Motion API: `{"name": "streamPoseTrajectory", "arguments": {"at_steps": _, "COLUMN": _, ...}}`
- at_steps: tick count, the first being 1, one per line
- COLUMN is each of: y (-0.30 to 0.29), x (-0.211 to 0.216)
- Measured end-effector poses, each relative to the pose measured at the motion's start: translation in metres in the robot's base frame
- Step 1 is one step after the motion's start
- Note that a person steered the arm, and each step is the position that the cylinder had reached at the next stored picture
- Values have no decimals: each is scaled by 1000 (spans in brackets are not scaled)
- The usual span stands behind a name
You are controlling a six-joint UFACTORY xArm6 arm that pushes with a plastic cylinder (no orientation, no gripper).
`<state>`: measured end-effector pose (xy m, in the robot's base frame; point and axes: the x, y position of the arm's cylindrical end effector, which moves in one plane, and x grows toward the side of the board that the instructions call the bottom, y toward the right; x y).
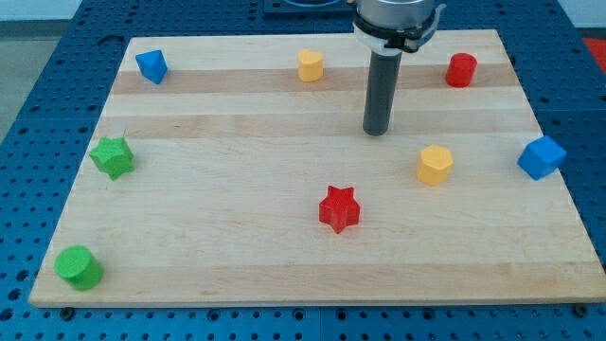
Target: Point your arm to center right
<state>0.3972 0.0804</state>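
My tip (pixel 377 132) rests on the wooden board (pixel 237 246), above the board's middle and a little toward the view's right. A yellow hexagon block (pixel 435 164) lies to its lower right. A red star block (pixel 339 209) lies below it. A blue cube (pixel 542 157) sits at the board's right edge, at mid height. A red cylinder (pixel 461 70) stands at the upper right and a yellow block (pixel 310 65) at the top centre, left of the rod. The tip touches no block.
A blue block (pixel 151 66) sits at the top left. A green star (pixel 112 157) lies at the left edge and a green cylinder (pixel 78 268) at the bottom left corner. Blue perforated table surrounds the board.
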Motion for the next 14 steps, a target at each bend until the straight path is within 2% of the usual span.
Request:
{"name": "streamPoseTrajectory", "arguments": {"at_steps": 11, "y": 0, "x": -26}}
{"name": "streamPoseTrajectory", "arguments": {"at_steps": 12, "y": 5, "x": -26}}
{"name": "streamPoseTrajectory", "arguments": {"at_steps": 13, "y": 49, "x": -26}}
{"name": "streamPoseTrajectory", "arguments": {"at_steps": 14, "y": 53, "x": -26}}
